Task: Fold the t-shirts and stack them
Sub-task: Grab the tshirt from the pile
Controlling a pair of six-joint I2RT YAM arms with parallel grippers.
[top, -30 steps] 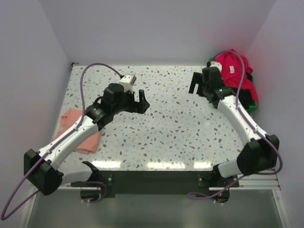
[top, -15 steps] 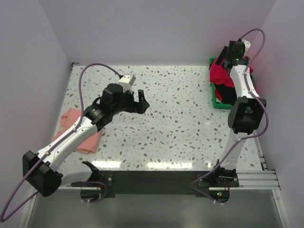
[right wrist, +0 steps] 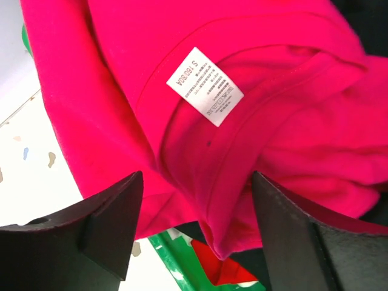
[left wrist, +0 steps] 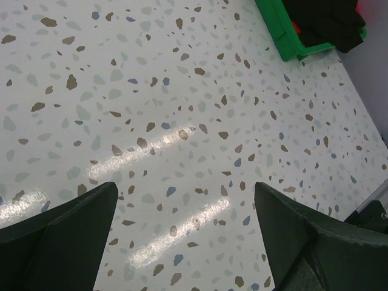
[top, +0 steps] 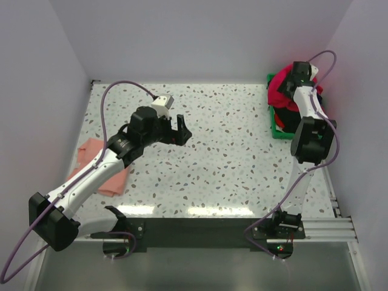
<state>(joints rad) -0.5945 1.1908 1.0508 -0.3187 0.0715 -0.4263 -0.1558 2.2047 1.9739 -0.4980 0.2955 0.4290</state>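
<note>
A crimson-red t-shirt (top: 280,90) lies heaped in the green bin (top: 274,130) at the back right. In the right wrist view the red t-shirt (right wrist: 121,91) fills the picture, its white neck label (right wrist: 205,86) facing up. My right gripper (right wrist: 195,177) hangs open right over it, with a fold of red cloth between the spread fingers. A salmon-pink t-shirt (top: 91,159) lies flat at the table's left edge, partly under my left arm. My left gripper (top: 179,130) hovers open over bare table near the middle, with nothing between its fingers (left wrist: 79,224).
The green bin (left wrist: 280,35) also holds dark black cloth (left wrist: 327,24) under the red t-shirt. White walls close in the speckled table (top: 230,151) at the back and on both sides. The bin's rim (right wrist: 176,260) shows below the right fingers.
My right arm has swung from over the table up to the bin and come down onto the red t-shirt. The left arm has not moved.
</note>
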